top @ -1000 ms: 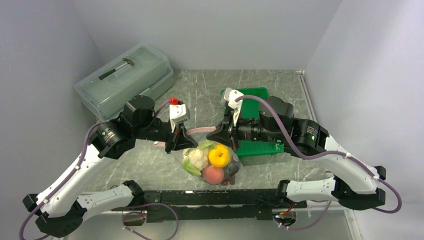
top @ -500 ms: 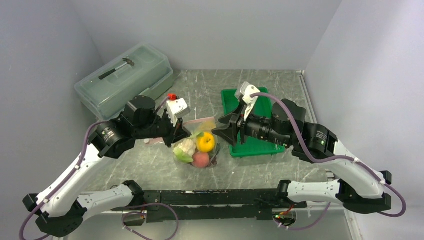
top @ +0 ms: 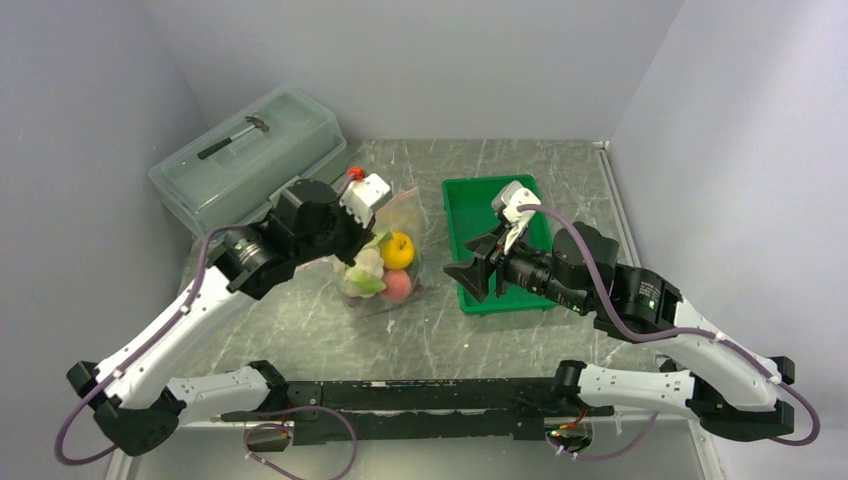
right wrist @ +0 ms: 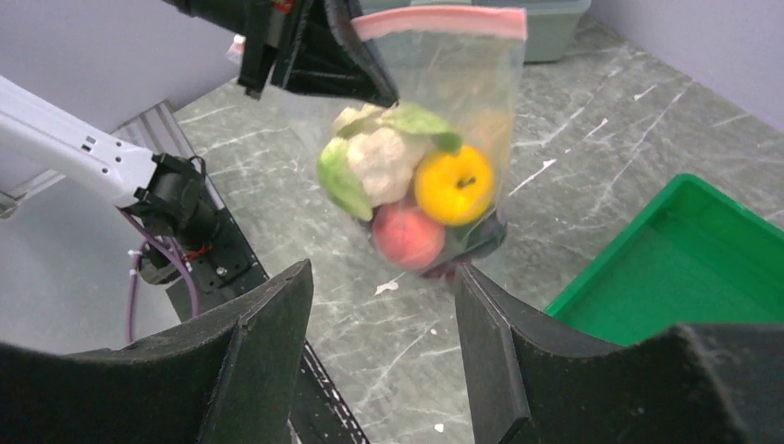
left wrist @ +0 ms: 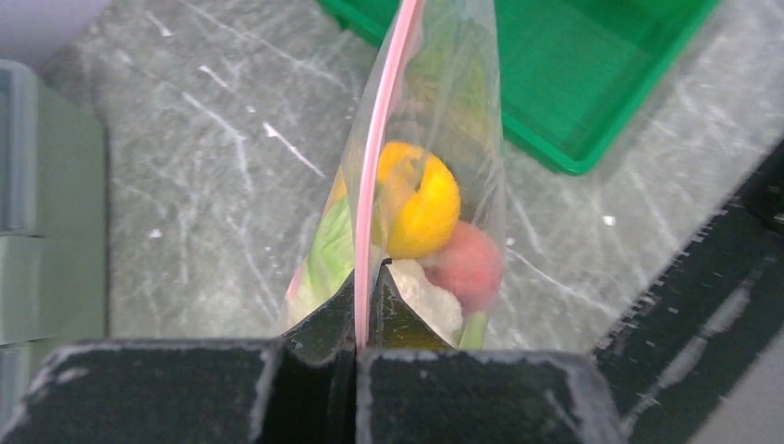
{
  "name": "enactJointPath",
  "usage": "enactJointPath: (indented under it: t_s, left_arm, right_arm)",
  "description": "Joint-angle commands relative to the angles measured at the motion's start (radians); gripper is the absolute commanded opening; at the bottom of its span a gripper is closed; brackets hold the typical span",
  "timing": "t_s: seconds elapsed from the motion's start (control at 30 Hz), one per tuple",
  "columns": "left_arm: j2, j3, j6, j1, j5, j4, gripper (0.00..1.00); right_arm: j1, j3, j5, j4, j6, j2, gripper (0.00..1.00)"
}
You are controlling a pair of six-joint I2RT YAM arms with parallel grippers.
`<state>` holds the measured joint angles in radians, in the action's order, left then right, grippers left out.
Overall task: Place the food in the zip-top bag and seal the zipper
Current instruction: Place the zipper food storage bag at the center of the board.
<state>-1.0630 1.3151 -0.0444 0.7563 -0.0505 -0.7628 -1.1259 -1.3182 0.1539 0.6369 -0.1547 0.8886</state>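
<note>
Dark fruit (right wrist: 476, 236) at bag bottom is hard to make out. L gripper (left wrist: 363, 287) is clamped on the zipper (right wrist: 439, 20). The zip-top bag (right wrist: 434, 139), w/ cauliflower (right wrist: 384, 153), yellow apple (right wrist: 453, 185) and peach (right wrist: 407, 236), hangs below it, beside the green tray (top: 480, 200). R gripper (right wrist: 374, 287) has jaws apart, facing the bag w/o touching.

Grey-green marbled table (top: 560, 165), streaked with pale scratches. Upper left of the frame: a translucent lidded box (top: 200, 185) sits against the left wall. Right of centre lies the green tray (top: 468, 212). A black rail (top: 420, 395) runs along the bottom edge.
</note>
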Motion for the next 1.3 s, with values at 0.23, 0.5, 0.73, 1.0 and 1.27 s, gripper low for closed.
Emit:
enactJointPath:
  t_s: [0.23, 0.5, 0.73, 1.0, 1.27]
  left_arm:
    - [-0.239, 0.081, -0.157, -0.007, 0.342, 0.265, 0.0]
    - [-0.38, 0.063, -0.31, -0.056, 0.431, 0.447, 0.0]
    - [-0.459, 0.122, -0.49, -0.109, 0.452, 0.582, 0.0]
    - [-0.459, 0.101, -0.52, -0.108, 0.437, 0.599, 0.0]
    - [-0.442, 0.014, -0.333, -0.087, 0.311, 0.428, 0.0]
  right_arm:
    - [0.01, 0.13, 0.023, -0.102, -0.05, -0.078, 0.62]
    - [0.01, 0.174, 0.003, -0.117, -0.068, -0.13, 0.63]
    - [0.011, 0.178, 0.008, -0.105, -0.057, -0.17, 0.63]
    - [0.011, 0.202, 0.021, -0.109, -0.054, -0.192, 0.64]
    - [0.011, 0.218, 0.016, -0.115, -0.059, -0.195, 0.64]
